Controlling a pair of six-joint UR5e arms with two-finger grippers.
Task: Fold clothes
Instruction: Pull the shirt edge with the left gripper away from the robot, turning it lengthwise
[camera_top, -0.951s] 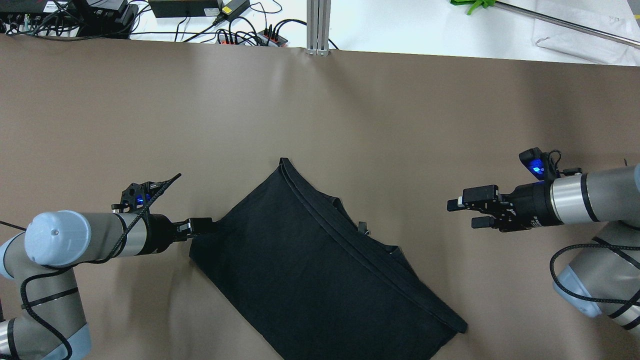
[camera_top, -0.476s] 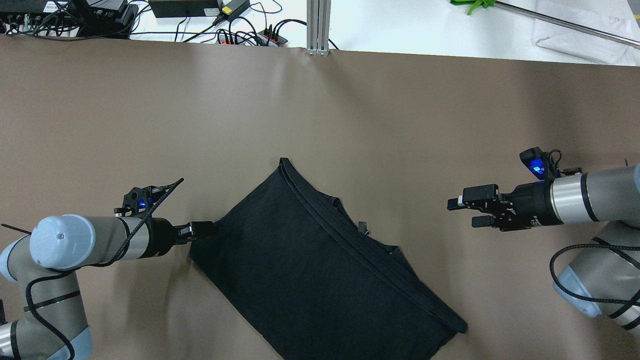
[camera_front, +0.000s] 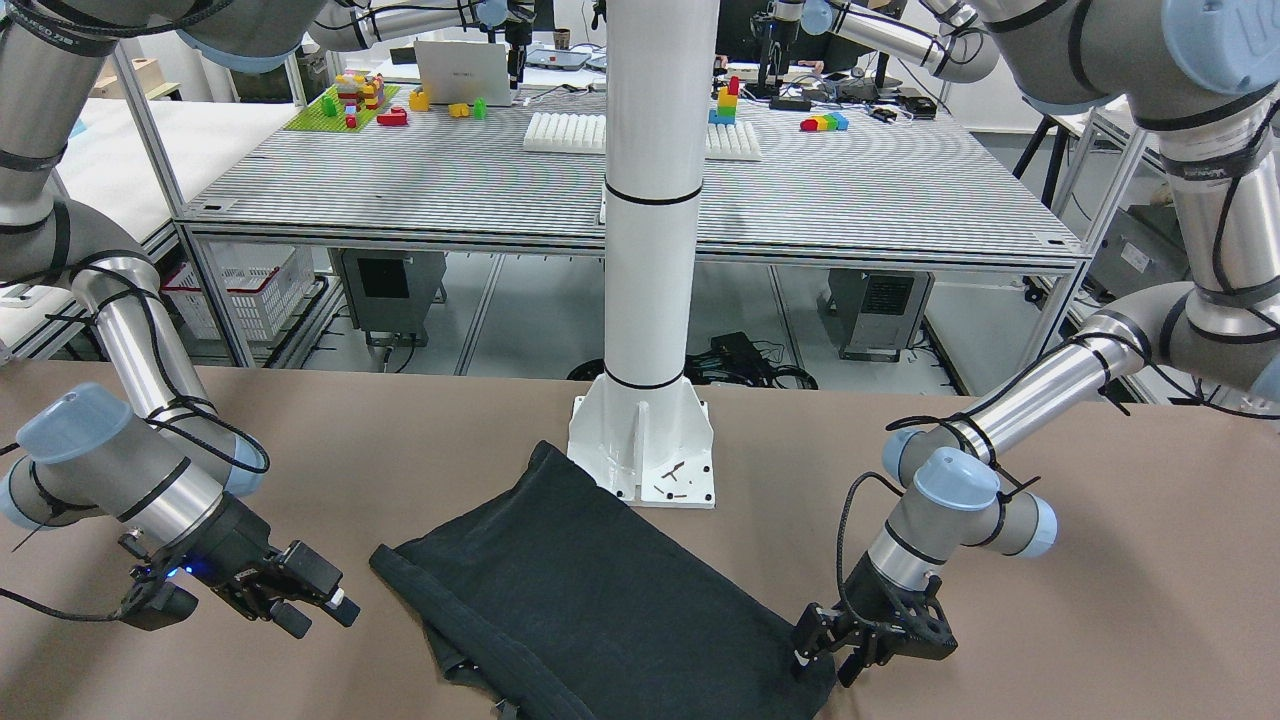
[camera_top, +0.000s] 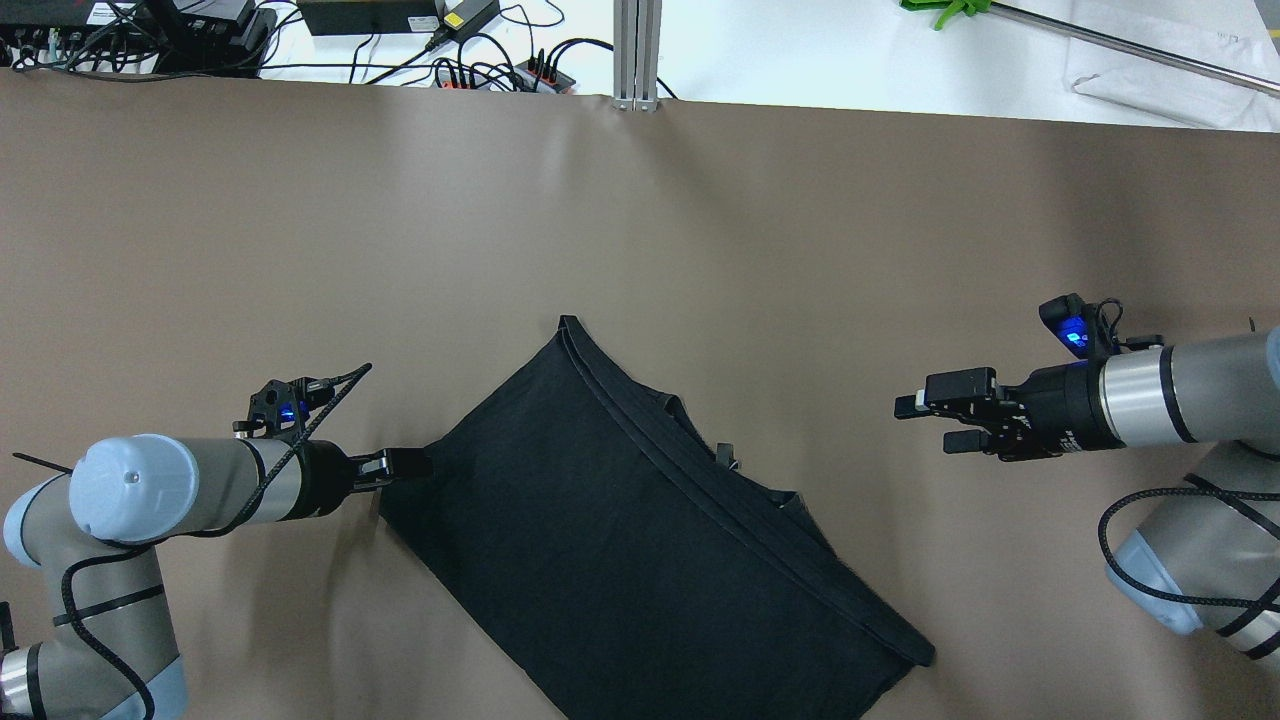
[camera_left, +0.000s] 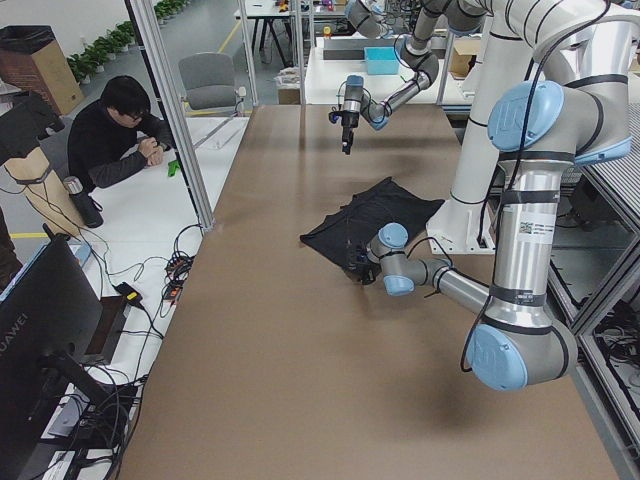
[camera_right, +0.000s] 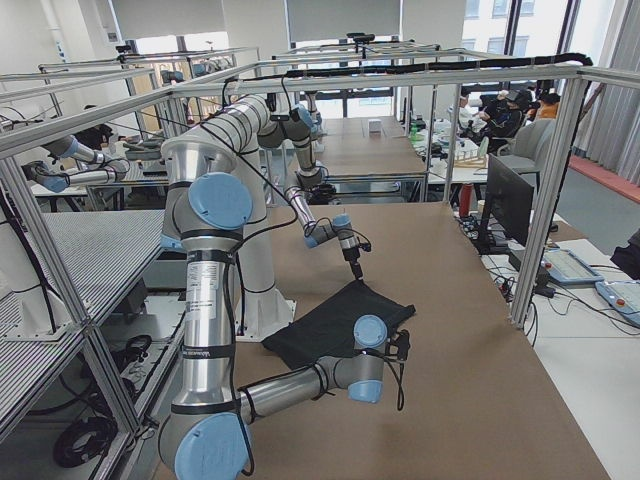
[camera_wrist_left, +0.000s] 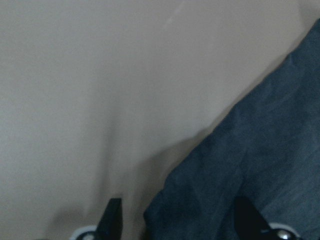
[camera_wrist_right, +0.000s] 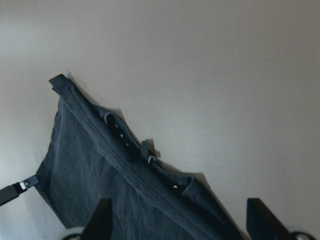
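Observation:
The clothes are one black garment (camera_top: 620, 530), folded and lying slantwise on the brown table, also seen in the front view (camera_front: 590, 590). My left gripper (camera_top: 410, 462) is low at its left corner, open. In the left wrist view the garment corner (camera_wrist_left: 260, 165) lies between the two spread fingers (camera_wrist_left: 112, 220). My right gripper (camera_top: 915, 420) hovers open to the right of the garment, apart from it, with nothing held. The right wrist view looks down on the garment's hemmed edge (camera_wrist_right: 100, 170) and a small tag.
The white pole's base plate (camera_front: 645, 450) stands at the table's robot-side edge, touching the garment's corner. Cables and power strips (camera_top: 500, 70) lie beyond the far edge. A person (camera_left: 120, 130) sits at a side desk. Bare brown table (camera_top: 300, 230) surrounds the garment.
My left arm has shifted slightly, its gripper edging a little further onto the garment's left corner. The right arm and the garment have not moved.

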